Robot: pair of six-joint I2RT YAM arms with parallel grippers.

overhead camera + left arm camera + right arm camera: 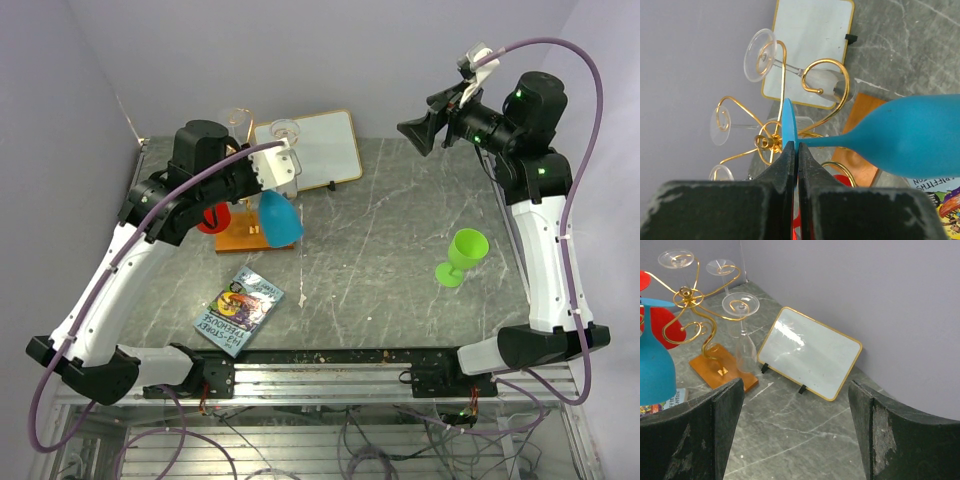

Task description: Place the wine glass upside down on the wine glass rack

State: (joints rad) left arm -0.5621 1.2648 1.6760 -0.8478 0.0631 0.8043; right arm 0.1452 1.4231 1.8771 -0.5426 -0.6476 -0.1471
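Observation:
The gold wire rack [765, 141] stands on an orange-brown wooden base [722, 367] at the back left [240, 235]. My left gripper [796, 147] is shut on the flat foot [788, 125] of a blue wine glass [905, 140]. It holds the glass upside down, bowl down [280, 220], with the foot beside the rack's hub [686, 296]. I cannot tell whether the foot rests on an arm. A green wine glass [462, 255] stands upright on the table at the right. My right gripper [795, 390] is open, empty and raised at the back right [415, 132].
Three clear glasses [760, 55] [720, 266] [740, 305] and a red one [213, 217] hang upside down on the rack. A white gold-framed board [318, 148] leans behind it. A book [238, 310] lies in front of it. A grey wall runs along the back.

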